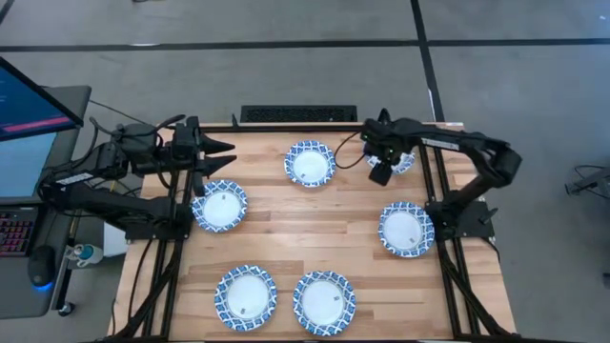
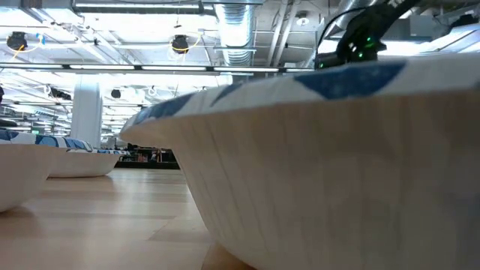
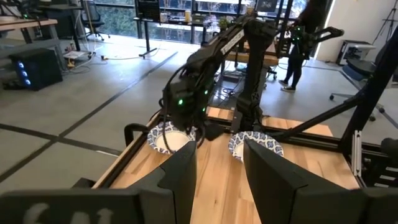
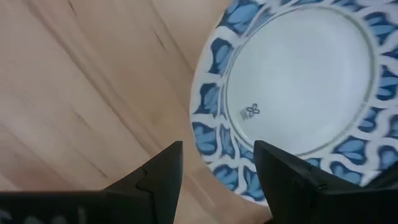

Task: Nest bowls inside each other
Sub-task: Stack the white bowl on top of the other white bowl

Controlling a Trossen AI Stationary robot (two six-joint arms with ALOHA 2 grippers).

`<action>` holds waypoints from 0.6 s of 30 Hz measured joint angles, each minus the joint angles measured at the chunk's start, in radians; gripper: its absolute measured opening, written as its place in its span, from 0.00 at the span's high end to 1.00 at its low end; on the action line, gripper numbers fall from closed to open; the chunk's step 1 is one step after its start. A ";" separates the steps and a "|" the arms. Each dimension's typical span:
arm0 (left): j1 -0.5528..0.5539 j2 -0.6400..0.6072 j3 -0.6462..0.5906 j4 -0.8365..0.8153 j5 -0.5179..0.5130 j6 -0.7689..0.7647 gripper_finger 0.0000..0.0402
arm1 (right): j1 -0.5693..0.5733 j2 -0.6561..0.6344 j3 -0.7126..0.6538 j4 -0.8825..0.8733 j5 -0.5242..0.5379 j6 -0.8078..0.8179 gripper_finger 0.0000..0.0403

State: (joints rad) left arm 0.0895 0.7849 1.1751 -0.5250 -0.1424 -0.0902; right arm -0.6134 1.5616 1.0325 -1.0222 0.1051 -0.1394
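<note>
The right gripper (image 4: 217, 165) hangs with its jaws apart over the near rim of the far-right bowl (image 4: 298, 87), apparently just clear of it, though contact is hard to judge. That bowl sits by the surface's (image 1: 315, 229) far right edge. Beside it, toward the middle, lies the far-centre bowl (image 1: 310, 163), bare wood between. The left gripper (image 1: 221, 152), jaws apart, waits at the far left edge. Four more bowls lie well apart nearer the front.
</note>
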 joint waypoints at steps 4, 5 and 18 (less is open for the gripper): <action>0.000 0.000 0.000 0.000 0.003 0.000 0.69 | 0.004 0.050 0.000 0.041 0.001 0.000 0.45; 0.000 0.000 0.000 0.000 0.004 0.000 0.69 | 0.004 0.060 0.000 0.051 0.001 0.000 0.45; 0.000 0.000 0.000 0.000 0.004 0.000 0.69 | 0.002 0.143 0.000 0.112 0.019 0.000 0.49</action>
State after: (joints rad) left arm 0.0895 0.7849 1.1751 -0.5248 -0.1383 -0.0902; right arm -0.6109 1.7047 1.0325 -0.9098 0.1237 -0.1392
